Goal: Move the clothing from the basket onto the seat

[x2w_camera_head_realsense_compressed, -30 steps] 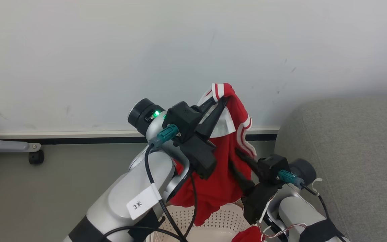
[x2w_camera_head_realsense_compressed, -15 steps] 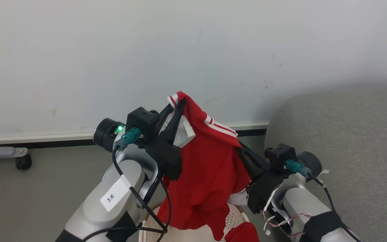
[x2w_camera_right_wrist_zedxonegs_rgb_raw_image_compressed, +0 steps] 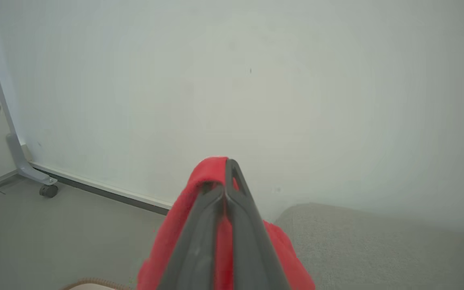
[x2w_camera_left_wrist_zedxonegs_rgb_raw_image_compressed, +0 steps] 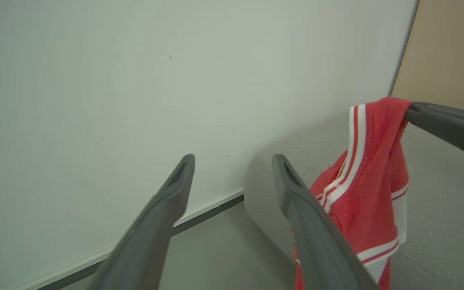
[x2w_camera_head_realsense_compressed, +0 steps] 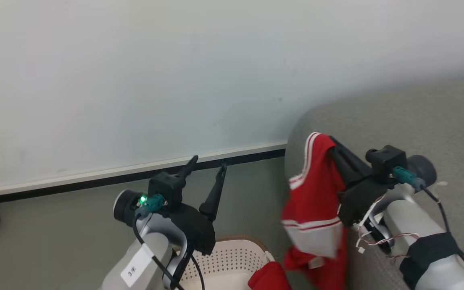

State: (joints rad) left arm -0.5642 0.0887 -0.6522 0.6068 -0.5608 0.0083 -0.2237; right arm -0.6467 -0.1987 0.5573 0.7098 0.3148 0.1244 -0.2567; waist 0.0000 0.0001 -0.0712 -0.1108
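At three o'clock, by the sofa (x2w_camera_head_realsense_compressed: pixel 417 121) edge, the right tool (x2w_camera_head_realsense_compressed: pixel 330 141) pinches striped red clothing (x2w_camera_head_realsense_compressed: pixel 316 193), left tool (x2w_camera_head_realsense_compressed: pixel 208 163) wide; a thin pinch could drop it.

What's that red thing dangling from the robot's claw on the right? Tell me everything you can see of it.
A soft bright-red sports garment with paired white stripes along its edges and a white panel lower down. The shut right gripper pinches its topmost fold, so it hangs limp and crumpled in the air in front of the rounded end of the grey sofa; whether it touches the sofa cannot be told.
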